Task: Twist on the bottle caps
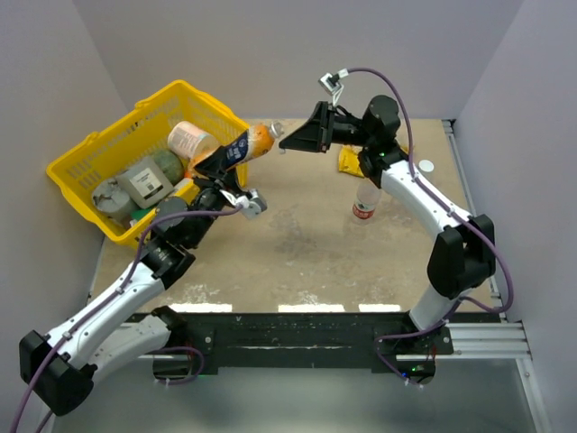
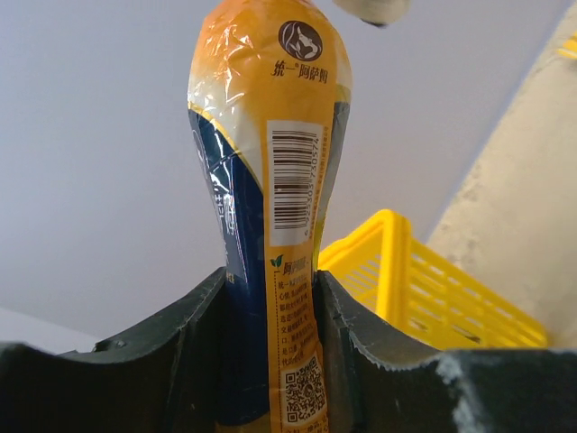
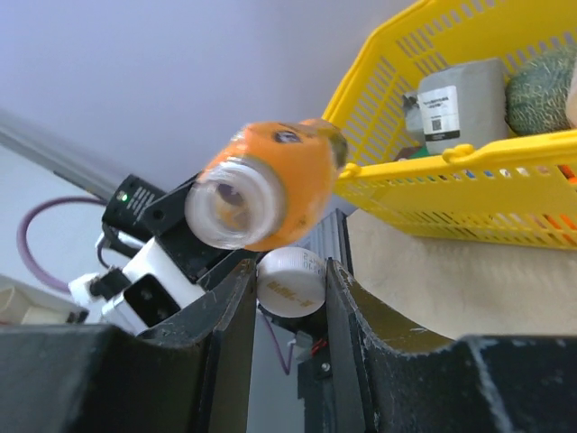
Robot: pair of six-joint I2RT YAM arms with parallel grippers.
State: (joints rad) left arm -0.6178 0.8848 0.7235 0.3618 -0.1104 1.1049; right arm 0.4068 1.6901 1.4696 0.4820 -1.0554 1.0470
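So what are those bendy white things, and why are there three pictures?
They are two robot arms bolted to a table. One picture looks down from above. The other two come from little cameras on each arm's wrist. The left pincer squeezes an orange and blue bottle, tipping its open mouth toward the other arm. The right pincer pinches a white cap and holds it just in front of that mouth. On the table are a yellow basket full of things, a clear bottle standing up, a yellow bag and another white cap.
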